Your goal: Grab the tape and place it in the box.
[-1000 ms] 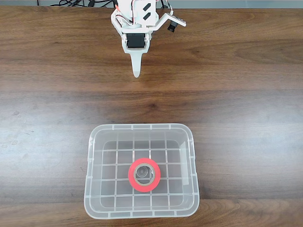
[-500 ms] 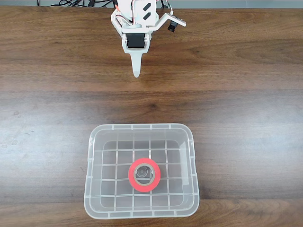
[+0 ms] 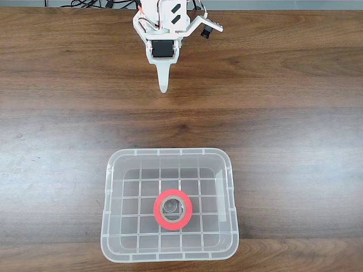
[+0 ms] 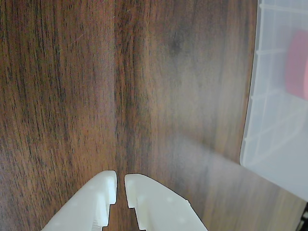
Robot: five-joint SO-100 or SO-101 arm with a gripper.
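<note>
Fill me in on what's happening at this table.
A small white robot arm has the job of putting a roll of tape into a box, and that looks done. The red-orange tape lies flat on the bottom of the clear plastic box near the front edge of the wooden table. The gripper is pulled back to the far side, well clear of the box, holding nothing, its fingers nearly closed with only a thin gap between the tips.

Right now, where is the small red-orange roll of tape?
In the fixed view the red-orange roll of tape lies flat on the grid floor of the clear plastic box, near its middle, at the bottom of the picture, far from the gripper.
</note>
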